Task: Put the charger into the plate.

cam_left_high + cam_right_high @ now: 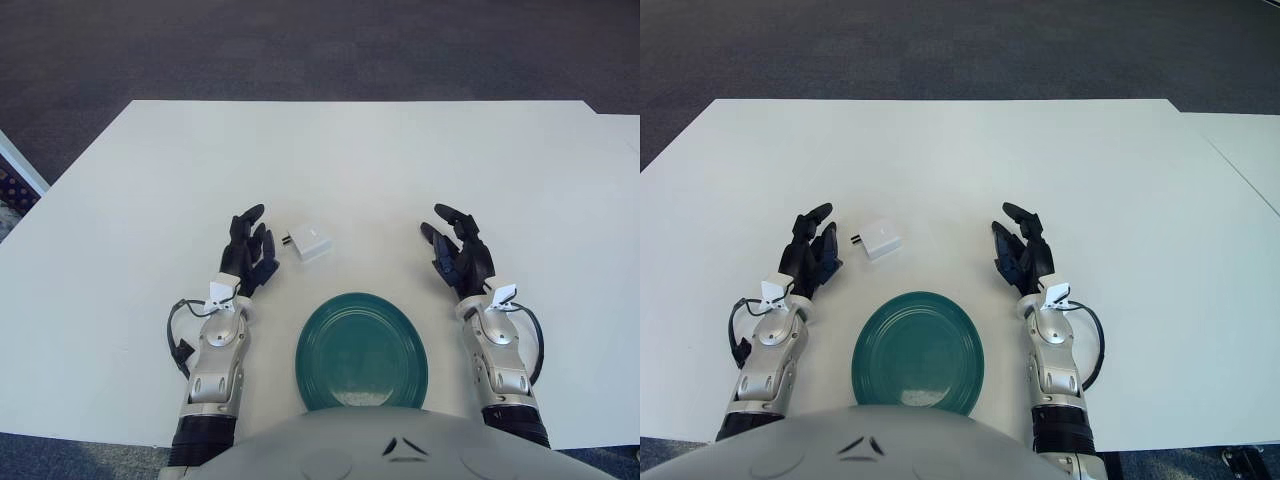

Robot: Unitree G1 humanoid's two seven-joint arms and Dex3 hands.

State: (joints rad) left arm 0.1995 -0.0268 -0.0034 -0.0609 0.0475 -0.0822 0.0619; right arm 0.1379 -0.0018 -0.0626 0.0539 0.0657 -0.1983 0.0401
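1. Table [150, 200]: white top, wide and flat, filling most of the scene; dark carpet beyond its far edge.
2. Charger [311, 243]: small white block with its prongs pointing left. It lies flat on the table, just beyond the far-left rim of the plate and apart from it. Nothing touches it; it is not in the plate.
3. Plate [361, 353]: round, dark teal, resting on the table at the near centre, between the two forearms. Its near edge is hidden behind the robot's grey body. Nothing lies in it.
4. Left hand [249, 251]: black fingers, silver forearm, resting on the table left of the plate. Fingers extended and loosely spread, pointing to the far side, grasping nothing. The fingertips lie just left of the charger, near it but with a gap between.
5. Right hand [460, 254]: same build, placed right of the plate, mirrored to the left. Fingers extended and relaxed, holding nothing. It is well apart from the charger, with bare table between.
6. Second table [1240, 150]: a white top adjoining at the far right, only partly in view.
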